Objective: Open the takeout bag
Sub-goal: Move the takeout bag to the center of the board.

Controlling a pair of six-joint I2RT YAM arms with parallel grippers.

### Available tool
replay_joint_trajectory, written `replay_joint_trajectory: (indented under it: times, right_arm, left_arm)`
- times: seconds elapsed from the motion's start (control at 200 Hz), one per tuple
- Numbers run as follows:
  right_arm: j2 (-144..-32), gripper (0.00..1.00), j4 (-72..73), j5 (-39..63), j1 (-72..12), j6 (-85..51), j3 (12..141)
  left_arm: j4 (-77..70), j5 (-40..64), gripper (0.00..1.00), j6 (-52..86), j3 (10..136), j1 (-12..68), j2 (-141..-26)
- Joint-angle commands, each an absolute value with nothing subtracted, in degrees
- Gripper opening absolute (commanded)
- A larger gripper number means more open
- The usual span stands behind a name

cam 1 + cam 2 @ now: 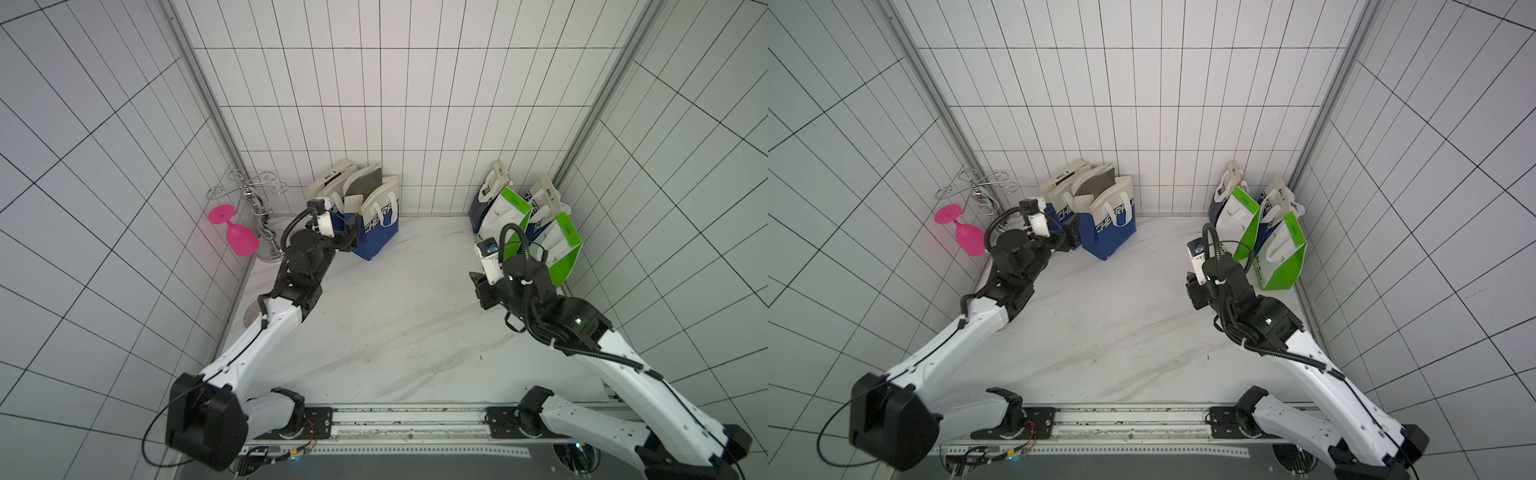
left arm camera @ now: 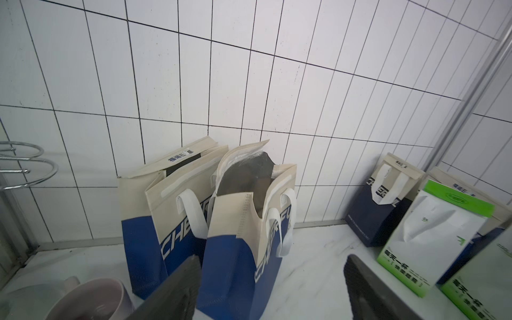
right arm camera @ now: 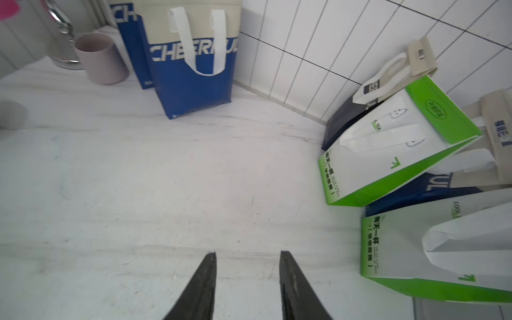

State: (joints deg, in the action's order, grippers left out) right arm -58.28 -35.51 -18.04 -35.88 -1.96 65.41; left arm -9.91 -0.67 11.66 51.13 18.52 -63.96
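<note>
Against back wall, takeout bag (image 2: 230, 277) stood on tabletop (image 3: 166, 180), mouth open, twin bag (image 2: 138, 249) seemingly touching beside. Left fingers (image 2: 177, 288) wide, just before it; right fingers (image 3: 201, 288) apart, empty; pink cup (image 2: 91, 296) near.

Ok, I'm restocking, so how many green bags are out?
2. The far green bag leans near the back wall, on the robot's right; the near green bag stands just in front of it. Darker bags beside them could hide another.
</note>
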Motion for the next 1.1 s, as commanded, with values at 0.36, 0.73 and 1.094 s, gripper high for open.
replay_joint_trajectory:
  times: [0.36, 0.73, 1.094]
  right_arm:
    - [-86.7, 0.51, -18.8, -7.1, -3.7, -17.3, 80.1]
    - [-99.5, 0.56, -16.5, -4.1, 1.9, -15.6, 89.2]
    - [-103.8, 0.54, -12.1, -0.2, 3.6, -10.7, 91.7]
  left_arm:
    - [24.9, 16.6, 0.8, 13.8, 38.8, 19.0, -33.4]
    - [24.7, 19.5, 0.78, 11.9, 37.0, 18.9, -30.9]
    - [24.6, 19.7, 0.77, 11.7, 36.9, 19.4, -29.6]
